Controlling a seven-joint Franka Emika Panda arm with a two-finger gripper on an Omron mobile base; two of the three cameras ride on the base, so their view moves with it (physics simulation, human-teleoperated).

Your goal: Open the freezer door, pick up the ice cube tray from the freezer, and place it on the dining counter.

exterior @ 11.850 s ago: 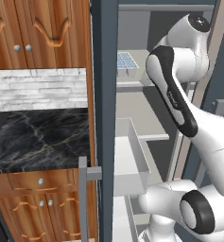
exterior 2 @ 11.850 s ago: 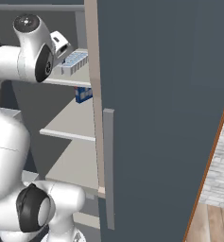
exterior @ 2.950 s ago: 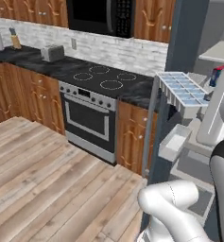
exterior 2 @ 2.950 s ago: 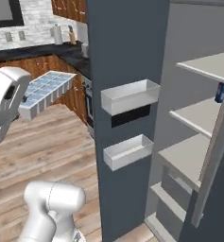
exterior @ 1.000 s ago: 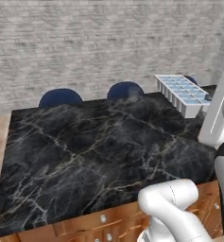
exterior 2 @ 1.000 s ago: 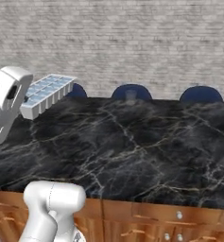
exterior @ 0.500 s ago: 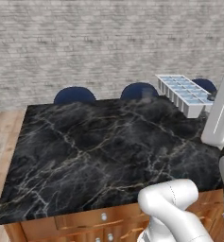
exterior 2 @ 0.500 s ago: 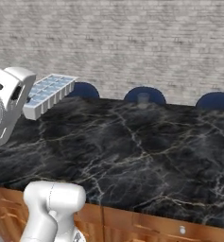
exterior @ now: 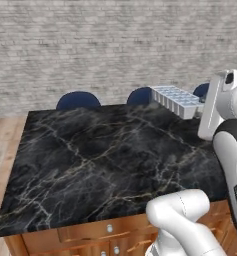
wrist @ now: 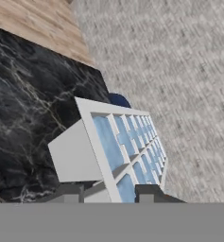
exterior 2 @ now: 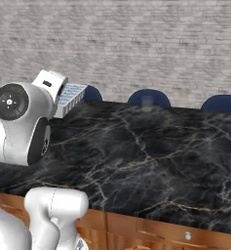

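Note:
The ice cube tray (exterior: 174, 99) is white with pale blue cells and hangs in the air, held by one end. In the hand view my gripper (wrist: 108, 194) is shut on the near end of the tray (wrist: 123, 146), a dark fingertip on each side. The tray (exterior 2: 69, 98) slants over the far edge of the dining counter (exterior 2: 151, 146), apart from the slab. This black marble counter (exterior: 105, 160) with white veins lies just in front of the base, on a brown wooden base with small knobs. The freezer and its door are out of view.
Dark blue chair backs (exterior: 78, 101) (exterior: 141, 95) (exterior 2: 148, 99) (exterior 2: 222, 104) stand along the counter's far side. A grey brick wall (exterior: 115, 45) closes the back. Wooden floor (exterior: 0, 145) shows to the left of the counter.
The background has not shifted, so the base has stayed at the counter. The tray stays in my gripper, and the hand sits lower and nearer in the right base view.

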